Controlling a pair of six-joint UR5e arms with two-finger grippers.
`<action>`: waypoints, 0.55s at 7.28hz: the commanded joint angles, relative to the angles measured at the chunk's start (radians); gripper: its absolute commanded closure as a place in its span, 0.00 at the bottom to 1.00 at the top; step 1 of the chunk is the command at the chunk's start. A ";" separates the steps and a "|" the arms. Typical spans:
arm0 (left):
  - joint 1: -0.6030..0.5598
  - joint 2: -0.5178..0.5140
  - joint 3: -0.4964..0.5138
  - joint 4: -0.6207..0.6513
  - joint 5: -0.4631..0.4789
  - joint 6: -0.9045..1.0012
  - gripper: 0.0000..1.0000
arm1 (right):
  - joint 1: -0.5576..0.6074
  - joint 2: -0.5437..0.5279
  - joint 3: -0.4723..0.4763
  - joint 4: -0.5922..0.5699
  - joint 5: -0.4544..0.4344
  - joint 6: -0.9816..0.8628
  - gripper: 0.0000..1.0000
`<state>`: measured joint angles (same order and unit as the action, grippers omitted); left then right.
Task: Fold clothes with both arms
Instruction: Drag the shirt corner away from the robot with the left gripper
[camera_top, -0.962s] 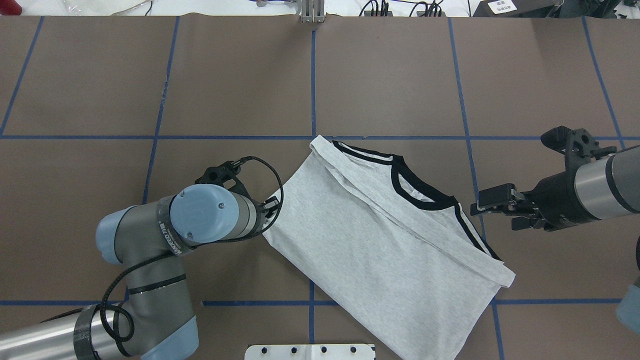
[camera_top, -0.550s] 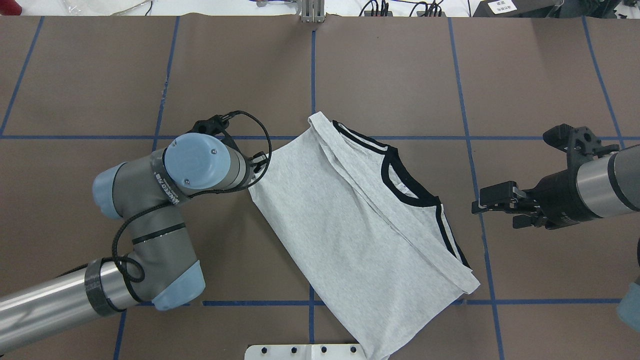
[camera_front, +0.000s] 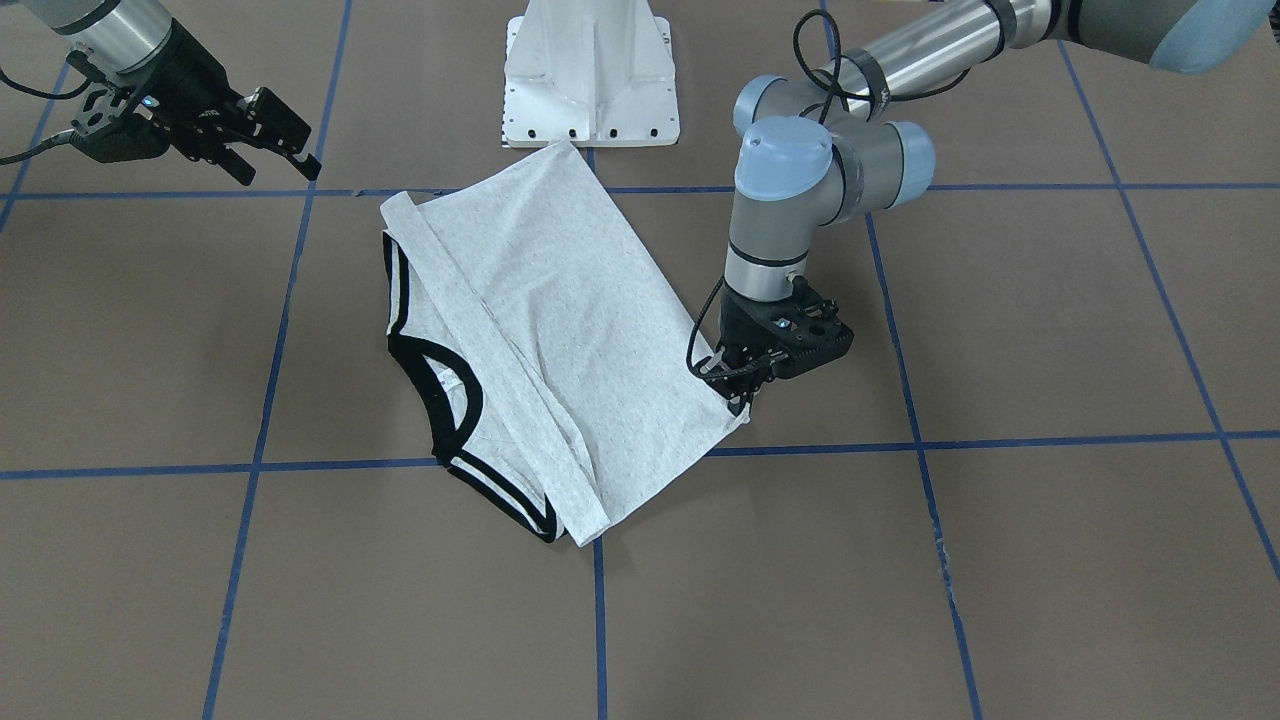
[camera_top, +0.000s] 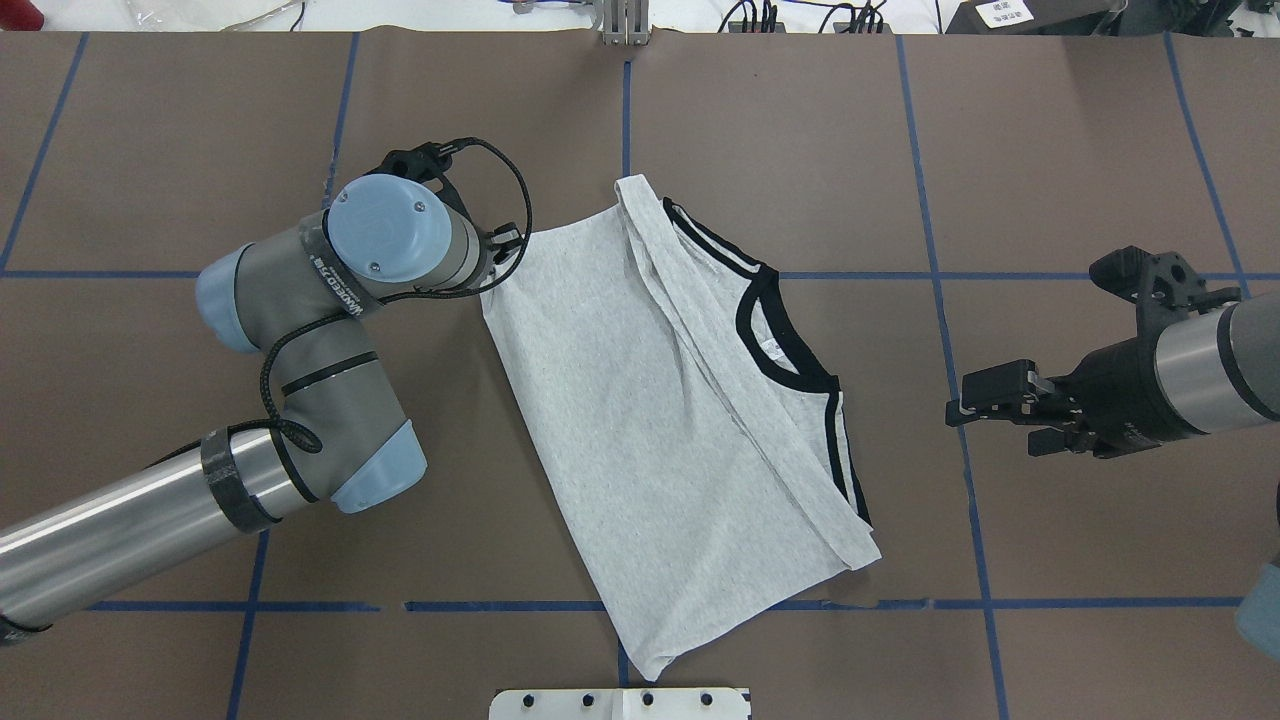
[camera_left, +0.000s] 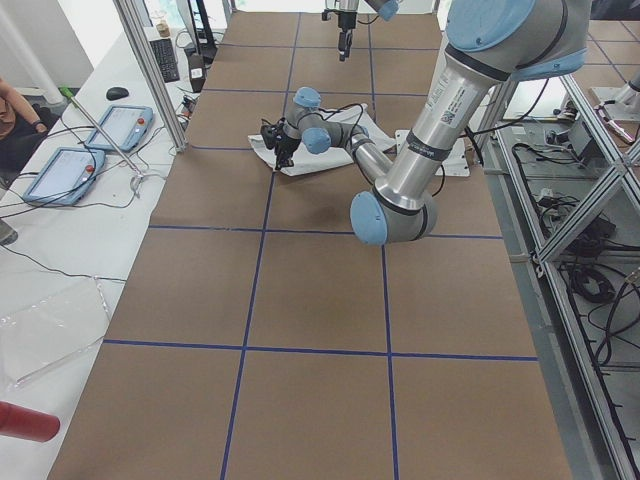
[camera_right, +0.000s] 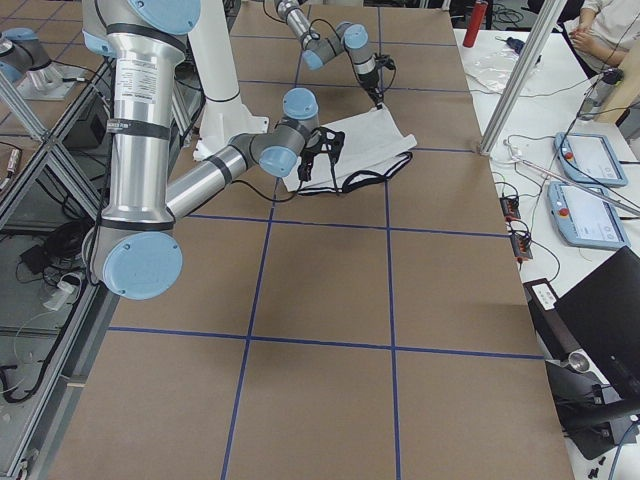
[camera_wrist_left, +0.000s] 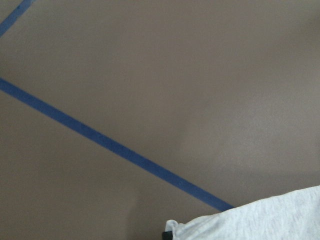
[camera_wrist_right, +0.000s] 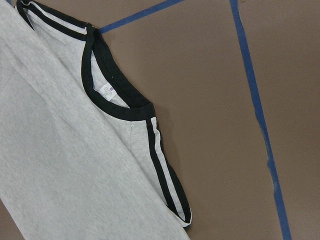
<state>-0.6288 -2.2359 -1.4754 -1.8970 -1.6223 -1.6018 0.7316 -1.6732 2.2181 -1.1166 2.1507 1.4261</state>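
The light grey T-shirt (camera_top: 650, 420) lies folded lengthwise on the brown table, its black collar (camera_top: 775, 345) and black shoulder stripes towards my right. No print shows on it. My left gripper (camera_front: 742, 398) is shut on the shirt's far left corner, low over the table. In the overhead view my wrist mostly hides this gripper (camera_top: 500, 262). The left wrist view shows that corner of the shirt (camera_wrist_left: 270, 220) at its lower edge. My right gripper (camera_top: 975, 425) is open and empty, hovering beyond the collar side, apart from the cloth. The right wrist view shows the collar (camera_wrist_right: 115, 100) below.
The white pedestal base (camera_front: 590, 70) stands at the near edge, close to the shirt's near end. Blue tape lines (camera_top: 940, 300) mark a grid on the brown table. Cables and a bracket (camera_top: 625, 20) line the far edge.
My left gripper has pulled the shirt's corner away from me and leftward. The whole shirt has slid and turned with it. The right arm has hardly moved.
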 joint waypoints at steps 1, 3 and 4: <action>-0.032 -0.123 0.235 -0.141 0.013 0.026 1.00 | 0.000 -0.002 0.000 0.000 -0.002 0.002 0.00; -0.075 -0.168 0.378 -0.268 0.019 0.107 1.00 | -0.001 -0.005 0.002 0.000 -0.011 0.002 0.00; -0.089 -0.222 0.488 -0.357 0.033 0.138 1.00 | -0.001 -0.002 0.002 0.000 -0.012 0.002 0.00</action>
<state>-0.6972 -2.4060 -1.1055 -2.1522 -1.6019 -1.5024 0.7303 -1.6764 2.2194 -1.1168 2.1423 1.4281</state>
